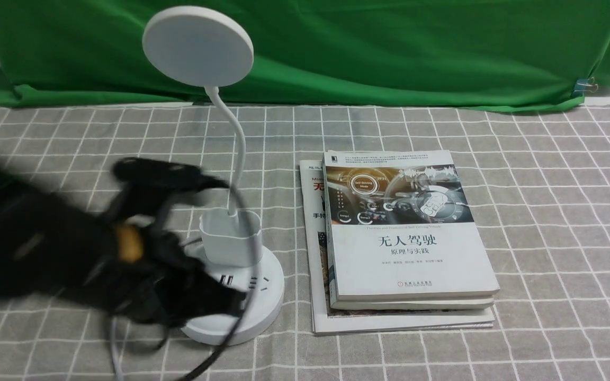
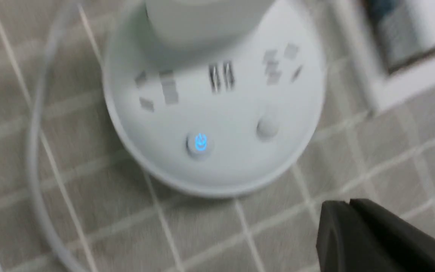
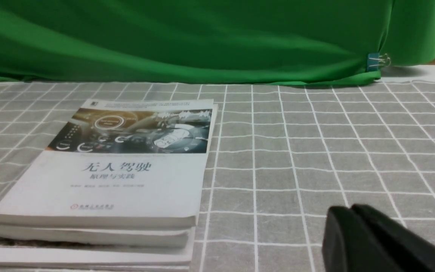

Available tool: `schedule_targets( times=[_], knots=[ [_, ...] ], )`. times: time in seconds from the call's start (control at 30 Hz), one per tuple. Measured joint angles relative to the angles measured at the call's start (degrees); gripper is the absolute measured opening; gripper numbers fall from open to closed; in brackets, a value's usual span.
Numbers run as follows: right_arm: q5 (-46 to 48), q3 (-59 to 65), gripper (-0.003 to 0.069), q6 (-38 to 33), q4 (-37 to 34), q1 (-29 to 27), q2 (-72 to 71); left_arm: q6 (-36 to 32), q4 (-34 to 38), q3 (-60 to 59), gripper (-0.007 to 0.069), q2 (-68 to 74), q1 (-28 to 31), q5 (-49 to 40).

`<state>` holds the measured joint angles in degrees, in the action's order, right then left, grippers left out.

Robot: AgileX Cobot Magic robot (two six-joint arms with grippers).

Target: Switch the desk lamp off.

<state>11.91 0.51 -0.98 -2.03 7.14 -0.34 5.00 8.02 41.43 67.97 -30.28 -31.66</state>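
Standing desk lamp (image 1: 268,280): upright on the worktop (image 1: 548,211), left of centre in front view, near the book stack but apart from it.
Lamp head (image 1: 197,45): flat white disc, high up against the green cloth (image 1: 389,47); lit or not, cannot tell.
Neck (image 1: 242,159): thin, curved, running down into the cup holder (image 1: 231,243).
Base (image 2: 217,113): round, white, with sockets and two narrow slots on top and two buttons near the rim.
Buttons: power button (image 2: 200,142) glowing blue; second button (image 2: 267,127) plain, no glow.
Left arm (image 1: 61,254): black, motion-blurred, covering the left front part of the base in front view.
Left end effector (image 2: 349,206): clenched, fingers pressed together, nothing held; off the base rim over the checked cloth, nearer the plain button than the blue one; no contact with the worktop.
Right end effector (image 3: 349,211): clenched, empty, well above the worktop, right of the books.
Book stack (image 1: 405,238): three flat volumes, white top cover with a Chinese title.
Cable (image 2: 36,151): white, curving over the cloth beside the base.
Binder clip (image 1: 583,84): on the lower right edge of the green cloth.
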Motion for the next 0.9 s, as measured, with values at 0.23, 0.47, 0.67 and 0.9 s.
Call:
schedule_targets(
  times=[0.23, 0.47, 0.67, 0.9],
  knots=[
    [0.00, 0.00, 0.0036, 0.00, 0.00, 0.00, 0.00, 0.07, 0.35, -17.48, 0.0001, -19.87, 0.00, 20.03],
    [0.00, 0.00, 0.0036, 0.00, 0.00, 0.00, 0.00, -0.28, -3.05, -21.58, 0.0001, -25.28, 0.00, 22.82],
    [0.00, 0.00, 0.0036, 0.00, 0.00, 0.00, 0.00, -0.52, -7.63, -21.64, 0.0001, -25.41, 0.00, 27.42],
    [0.00, 0.00, 0.0036, 0.00, 0.00, 0.00, 0.00, -1.16, -10.17, -22.08, 0.0001, -26.00, 0.06, 28.57]
  ],
)
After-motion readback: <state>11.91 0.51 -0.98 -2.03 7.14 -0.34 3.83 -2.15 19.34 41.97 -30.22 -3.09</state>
